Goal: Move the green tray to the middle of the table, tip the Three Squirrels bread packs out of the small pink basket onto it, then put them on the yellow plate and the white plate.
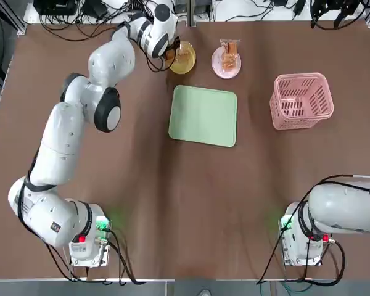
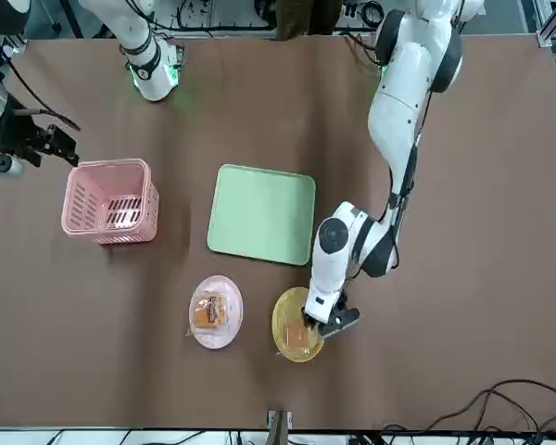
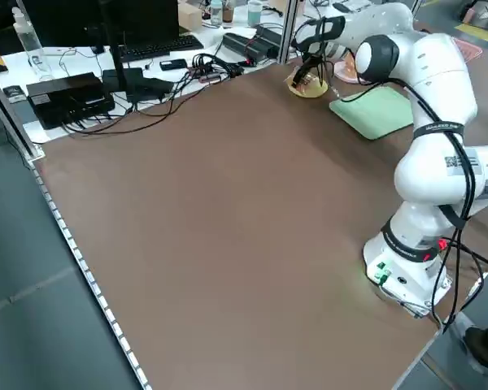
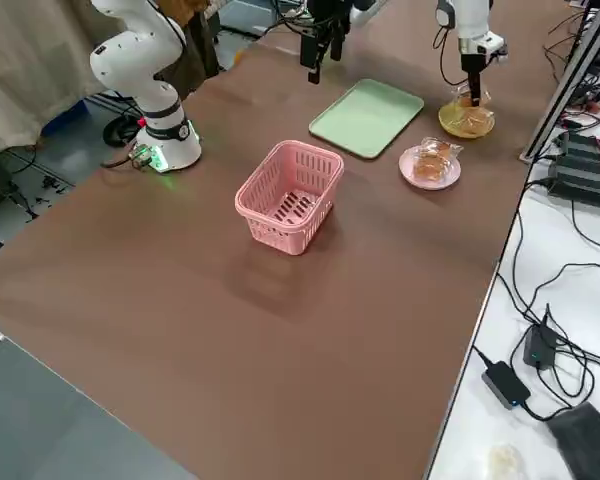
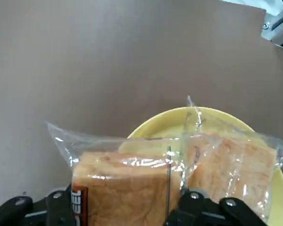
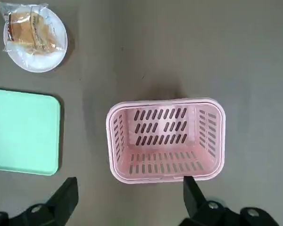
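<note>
From the top I see my left gripper over the yellow plate, the green tray bare just in front of it, and the pink basket standing upright well off to its right. In the left wrist view the fingers are closed on a bread pack just above the plate, where another pack already lies; it is light, soft and crinkly, so I judge a gentle pinch across the loaf safer than the slippery film ends. The right wrist view shows my right gripper spread wide and holding nothing above the empty basket, with the white plate beyond it carrying packs.
</note>
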`<state>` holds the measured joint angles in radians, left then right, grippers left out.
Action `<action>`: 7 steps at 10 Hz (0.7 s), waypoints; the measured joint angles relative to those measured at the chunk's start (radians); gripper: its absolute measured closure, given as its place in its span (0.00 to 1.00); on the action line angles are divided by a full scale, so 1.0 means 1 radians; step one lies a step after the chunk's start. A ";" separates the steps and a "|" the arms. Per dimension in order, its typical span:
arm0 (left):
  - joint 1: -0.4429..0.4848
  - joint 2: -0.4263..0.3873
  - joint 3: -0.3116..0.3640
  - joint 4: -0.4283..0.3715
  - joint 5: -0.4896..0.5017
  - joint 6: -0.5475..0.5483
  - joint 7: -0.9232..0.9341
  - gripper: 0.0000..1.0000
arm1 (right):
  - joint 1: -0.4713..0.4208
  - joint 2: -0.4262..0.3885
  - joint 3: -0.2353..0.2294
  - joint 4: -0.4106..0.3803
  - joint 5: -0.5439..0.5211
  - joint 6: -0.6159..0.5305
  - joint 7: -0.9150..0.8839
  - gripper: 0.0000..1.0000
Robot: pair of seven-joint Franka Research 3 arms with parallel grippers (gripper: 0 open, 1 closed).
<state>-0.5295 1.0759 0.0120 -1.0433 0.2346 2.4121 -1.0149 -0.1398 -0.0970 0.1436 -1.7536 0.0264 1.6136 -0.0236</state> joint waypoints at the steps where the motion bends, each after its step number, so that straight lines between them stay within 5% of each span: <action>1: -0.001 0.006 0.000 0.000 0.000 0.015 0.000 0.24 | 0.000 -0.003 -0.005 0.000 0.014 0.002 -0.035 0.01; 7: -0.028 0.014 -0.004 0.000 0.000 0.061 -0.026 0.24 | -0.001 -0.007 -0.014 0.001 0.033 0.017 -0.060 0.01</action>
<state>-0.5574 1.0901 0.0077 -1.0432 0.2346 2.4728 -1.0413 -0.1405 -0.1038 0.1296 -1.7526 0.0596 1.6307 -0.0838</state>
